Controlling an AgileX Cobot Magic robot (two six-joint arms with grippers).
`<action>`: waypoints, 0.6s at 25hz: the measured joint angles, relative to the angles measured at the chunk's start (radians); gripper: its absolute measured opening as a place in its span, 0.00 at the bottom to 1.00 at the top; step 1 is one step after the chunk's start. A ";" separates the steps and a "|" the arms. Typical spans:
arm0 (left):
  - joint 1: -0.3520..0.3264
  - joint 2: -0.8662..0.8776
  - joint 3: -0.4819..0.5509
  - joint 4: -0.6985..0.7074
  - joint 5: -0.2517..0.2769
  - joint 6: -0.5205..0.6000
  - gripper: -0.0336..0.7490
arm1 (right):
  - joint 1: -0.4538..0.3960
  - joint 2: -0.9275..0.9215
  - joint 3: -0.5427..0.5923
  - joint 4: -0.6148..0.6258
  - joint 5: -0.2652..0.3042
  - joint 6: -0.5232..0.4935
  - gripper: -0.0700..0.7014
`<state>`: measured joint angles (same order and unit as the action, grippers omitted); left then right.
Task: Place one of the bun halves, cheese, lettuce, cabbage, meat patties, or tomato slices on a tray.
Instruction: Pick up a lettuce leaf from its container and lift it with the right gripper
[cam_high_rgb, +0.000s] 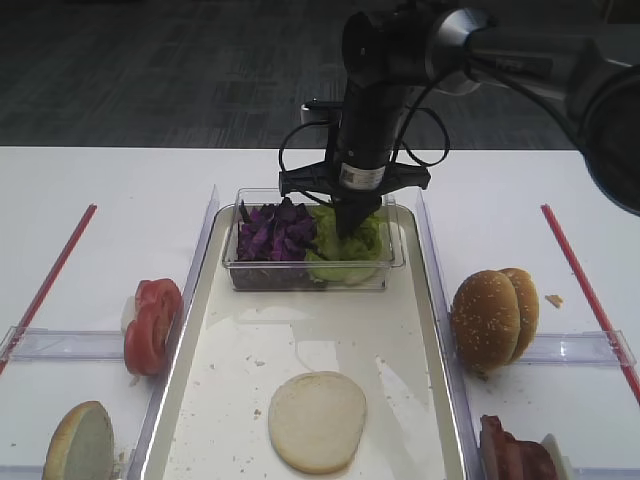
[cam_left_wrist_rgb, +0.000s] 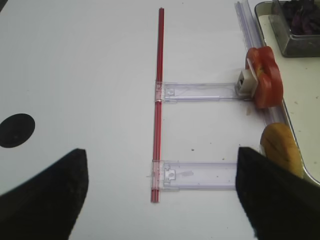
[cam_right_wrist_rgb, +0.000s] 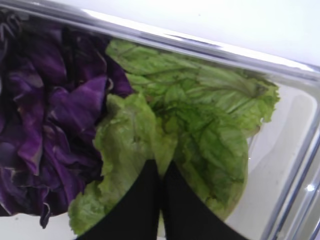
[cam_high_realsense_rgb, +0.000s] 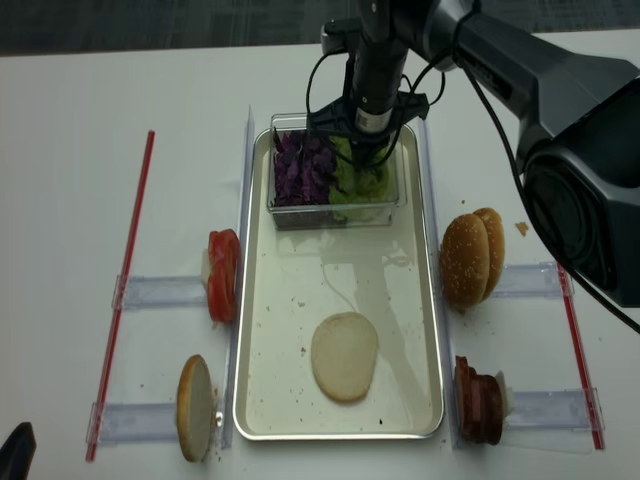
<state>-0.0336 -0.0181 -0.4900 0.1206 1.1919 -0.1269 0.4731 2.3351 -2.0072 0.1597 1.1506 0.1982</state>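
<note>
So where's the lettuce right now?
The lettuce sits in the right half of the clear container at the tray's far end, beside the purple cabbage, under the right gripper.

red strips (cam_high_realsense_rgb: 125, 270) (cam_high_realsense_rgb: 578, 350): table sides | clear container (cam_high_rgb: 395, 262): tray's far end | crumb (cam_high_rgb: 553, 300): right

White table (cam_high_rgb: 110, 190) under metal tray (cam_high_rgb: 437, 330)

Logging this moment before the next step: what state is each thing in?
Right gripper: shut on green lettuce in the clear plastic bin.
Left gripper: open, holding nothing.
Purple cabbage: piled in the bin, untouched.
Pale bun half: flat on the metal tray.
</note>
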 joint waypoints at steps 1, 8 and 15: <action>0.000 0.000 0.000 0.000 0.000 0.000 0.75 | 0.000 0.000 0.000 0.000 0.003 0.000 0.15; 0.000 0.000 0.000 0.000 0.000 0.000 0.75 | 0.000 0.000 -0.027 0.001 0.034 0.000 0.15; 0.000 0.000 0.000 0.000 0.000 0.000 0.75 | 0.000 0.000 -0.162 0.001 0.076 0.000 0.15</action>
<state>-0.0336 -0.0181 -0.4900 0.1206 1.1919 -0.1269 0.4731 2.3351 -2.1688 0.1602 1.2262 0.1979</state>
